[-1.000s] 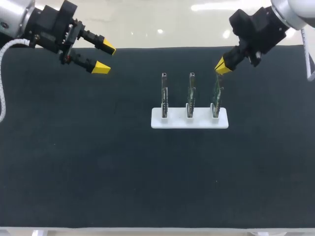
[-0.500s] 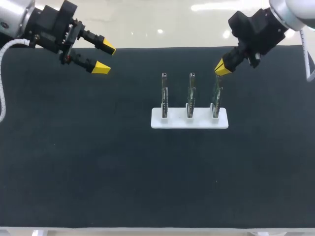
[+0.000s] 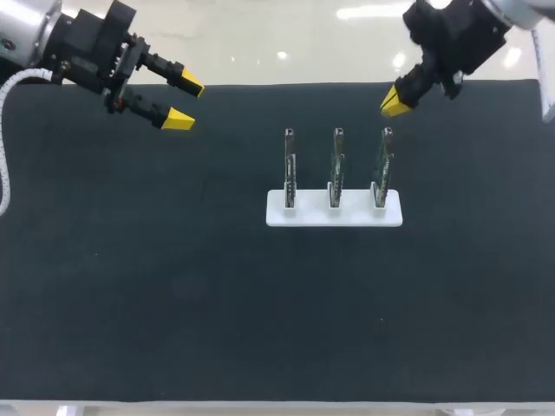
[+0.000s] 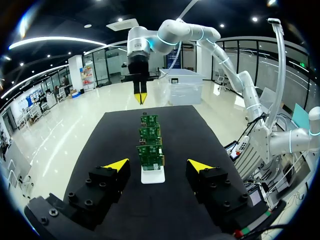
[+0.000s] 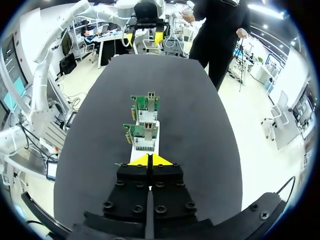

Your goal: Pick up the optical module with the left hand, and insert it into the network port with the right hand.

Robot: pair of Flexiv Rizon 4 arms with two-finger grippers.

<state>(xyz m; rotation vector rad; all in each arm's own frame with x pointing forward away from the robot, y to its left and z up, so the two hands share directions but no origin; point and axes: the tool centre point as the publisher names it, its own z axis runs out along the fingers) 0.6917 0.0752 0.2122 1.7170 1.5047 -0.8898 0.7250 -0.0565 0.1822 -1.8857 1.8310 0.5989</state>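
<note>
A matte black mat (image 3: 173, 286) with a fine, felt-like nap covers the table. Near its middle stands a smooth white holder (image 3: 334, 214), a flat slab with three raised slots. Each slot holds a thin green circuit board on edge and upright: the left board (image 3: 290, 165), the middle board (image 3: 337, 165) and the right board (image 3: 382, 165). They stand in a row, apart from one another, each topped by a small silvery metal piece. Whether that piece is the network port or an optical module is too small to tell in any view. The left gripper (image 3: 186, 102) hangs over the far left part of the mat, well apart from the holder. Its two black fingers are spread wide, with nothing between the wedge-shaped yellow tips. In its wrist view the boards line up one behind another ahead of it, so only the nearest shows its full face. The right gripper (image 3: 395, 102) hangs near the mat's far edge, just beyond the top of the right board and clear of it, its yellow tips pressed together on nothing. In the right wrist view two boards show ahead of the fingers, and the third is mostly hidden beneath them. Broad bare mat lies in front of the holder and to both sides, out to the pale table edge at the near side.
</note>
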